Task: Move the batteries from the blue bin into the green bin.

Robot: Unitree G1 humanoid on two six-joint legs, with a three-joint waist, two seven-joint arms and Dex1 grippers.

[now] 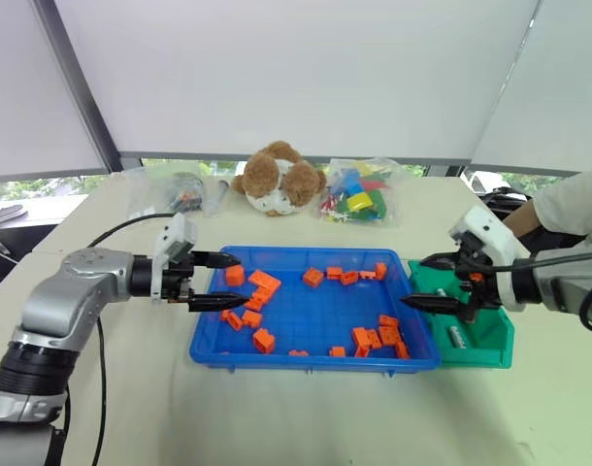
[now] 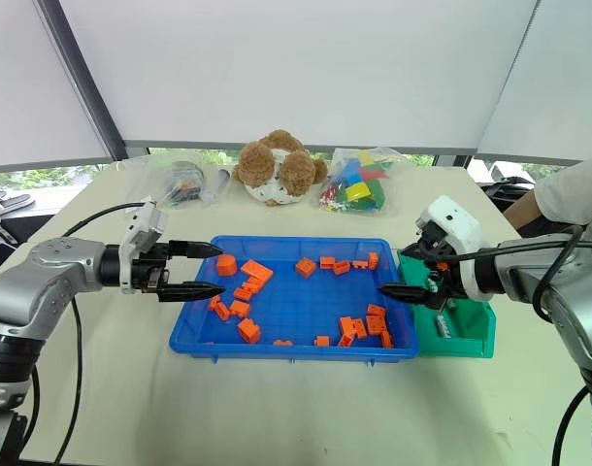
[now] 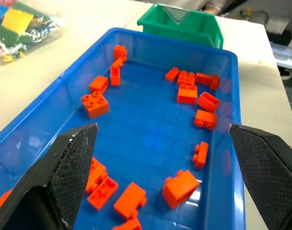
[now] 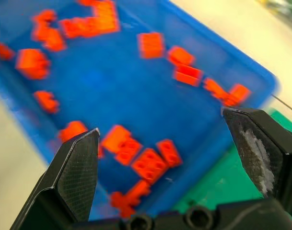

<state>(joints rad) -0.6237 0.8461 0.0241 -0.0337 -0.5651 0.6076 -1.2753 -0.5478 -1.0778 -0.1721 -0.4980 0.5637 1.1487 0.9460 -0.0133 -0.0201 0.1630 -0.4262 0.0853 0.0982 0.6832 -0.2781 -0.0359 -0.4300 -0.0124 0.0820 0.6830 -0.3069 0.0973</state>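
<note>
The blue bin sits mid-table and holds several orange blocks. Against its right side stands the green bin, with a silver-grey battery lying on its floor. My left gripper hovers open over the blue bin's left end, pointing right, nothing between its fingers. My right gripper is open and empty above the seam between the two bins, pointing left. In the right wrist view its fingers frame the blue bin's corner and orange blocks.
A brown and white plush toy sits behind the blue bin. A clear bag of coloured blocks lies to its right and another clear bag to its left. A person's sleeve shows at the far right table edge.
</note>
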